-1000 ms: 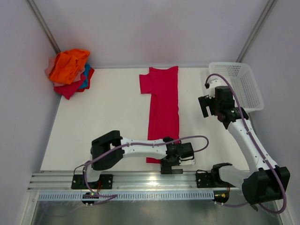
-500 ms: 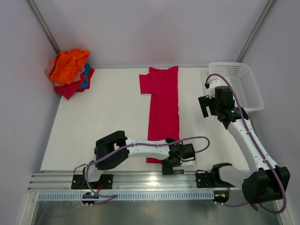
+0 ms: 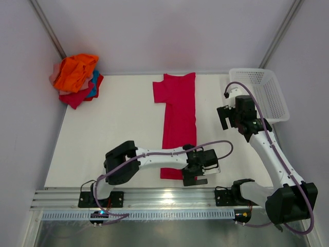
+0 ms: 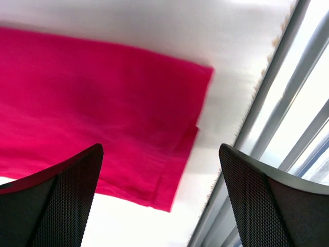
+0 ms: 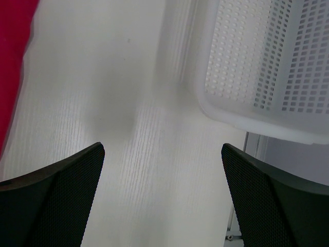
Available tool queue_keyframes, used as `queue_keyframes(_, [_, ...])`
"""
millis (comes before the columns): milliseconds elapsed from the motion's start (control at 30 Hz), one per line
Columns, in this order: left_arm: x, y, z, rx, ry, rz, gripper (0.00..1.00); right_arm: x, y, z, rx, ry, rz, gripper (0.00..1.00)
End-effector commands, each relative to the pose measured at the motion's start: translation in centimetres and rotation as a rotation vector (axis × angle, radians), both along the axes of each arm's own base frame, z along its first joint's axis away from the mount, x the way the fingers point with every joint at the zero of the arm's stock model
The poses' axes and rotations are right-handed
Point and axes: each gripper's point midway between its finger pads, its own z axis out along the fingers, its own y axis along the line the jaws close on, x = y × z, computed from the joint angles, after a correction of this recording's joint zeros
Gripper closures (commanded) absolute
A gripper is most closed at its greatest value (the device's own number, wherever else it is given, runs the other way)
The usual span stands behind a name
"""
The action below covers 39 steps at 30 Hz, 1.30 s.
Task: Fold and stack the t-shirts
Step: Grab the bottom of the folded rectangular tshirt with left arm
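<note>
The crimson t-shirt (image 3: 179, 121) lies flat in a long narrow strip down the middle of the table, one sleeve sticking out at its far left. My left gripper (image 3: 197, 174) hovers open and empty over the shirt's near right hem corner. In the left wrist view the hem corner (image 4: 154, 154) lies between the open fingers (image 4: 56, 200). My right gripper (image 3: 224, 117) is open and empty over bare table right of the shirt. Its view (image 5: 162, 170) shows only the shirt's edge (image 5: 11, 67) at far left. A pile of orange, red, blue and pink t-shirts (image 3: 77, 80) sits at the back left.
A white mesh basket (image 3: 259, 92) stands at the back right, close to the right gripper; its rim shows in the right wrist view (image 5: 241, 118). Metal rails (image 3: 154, 198) run along the table's near edge, also in the left wrist view (image 4: 293, 118).
My left gripper has moved a little to the right along the shirt's near hem, and its wrist has turned. The right arm and the shirt have not moved.
</note>
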Motion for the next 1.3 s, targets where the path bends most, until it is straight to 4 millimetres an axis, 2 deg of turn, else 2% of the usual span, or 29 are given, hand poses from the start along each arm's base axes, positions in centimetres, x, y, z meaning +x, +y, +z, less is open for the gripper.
queue_keyframes(0, [2.4,-3.0,5.1,-0.158,-0.052,0.031,0.04,0.3,0.3,0.2,0.023,-0.035,0.002,0.01])
queue_keyframes(33, [2.3,-3.4,5.7,-0.173,-0.038,0.031,0.04,0.3,0.3,0.2,0.023,-0.032,0.003,0.01])
queue_keyframes(67, [0.6,-3.9,6.0,-0.201,0.051,0.003,0.04,0.3,0.3,0.1,0.02,-0.03,0.004,0.01])
queue_keyframes(100, [-0.3,-4.1,6.5,-0.212,0.102,-0.021,0.04,0.3,0.3,-0.1,0.021,-0.025,0.006,0.01])
queue_keyframes(133, [-1.1,-3.6,7.0,-0.192,0.145,-0.039,0.04,0.3,0.6,-0.3,0.029,-0.019,0.021,0.01])
queue_keyframes(200, [-2.6,-4.3,9.3,-0.249,0.225,-0.078,0.04,0.1,1.3,-0.7,0.048,-0.008,0.064,0.0])
queue_keyframes(267, [-2.5,-4.1,10.8,-0.265,0.209,-0.108,0.04,0.1,2.5,-0.9,0.089,-0.003,0.115,0.01])
queue_keyframes(400, [-1.5,-2.3,11.4,-0.254,0.177,-0.133,0.04,0.3,3.9,-1.7,0.134,0.019,0.176,0.01])
queue_keyframes(533, [-0.6,0.4,10.7,-0.23,0.209,-0.11,0.04,0.9,3.5,-2.0,0.116,0.003,0.165,0.01])
queue_keyframes(567, [-0.5,0.9,10.5,-0.226,0.218,-0.114,0.04,1.2,2.9,-2.0,0.095,-0.01,0.13,0.01])
queue_keyframes(633, [-0.1,2.4,10.5,-0.215,0.21,-0.115,0.04,1.4,3.0,-2.3,0.105,-0.012,0.125,0.01])
queue_keyframes(700, [0.3,2.4,10.4,-0.254,0.196,-0.115,0.03,1.6,3.5,-2.6,0.136,-0.032,0.128,0.01])
queue_keyframes(733, [0.6,3.3,9.8,-0.254,0.191,-0.098,0.03,1.8,3.7,-2.5,0.146,-0.048,0.136,0.01])
queue_keyframes(800, [1.0,2.9,9.2,-0.295,0.173,-0.091,0.03,1.6,4.7,-2.2,0.169,-0.041,0.186,0.01])
queue_keyframes(867, [0.7,3.6,7.8,-0.278,0.176,-0.092,0.03,1.8,4.8,-1.8,0.162,-0.061,0.192,0.0])
queue_keyframes(967, [1.0,3.3,6.5,-0.298,0.16,-0.094,0.03,1.9,4.5,-2.2,0.147,-0.061,0.185,0.01])
queue_keyframes(1067, [1.0,2.4,6.1,-0.325,0.167,-0.096,0.03,2.0,4.0,-2.6,0.121,-0.065,0.175,0.01])
queue_keyframes(1100, [1.3,2.3,5.6,-0.318,0.155,-0.09,0.03,2.0,3.3,-2.9,0.089,-0.063,0.149,0.01])
queue_keyframes(1267, [2.2,1.3,4.2,-0.317,0.131,-0.063,0.03,1.9,3.0,-3.1,0.08,-0.061,0.138,0.01])
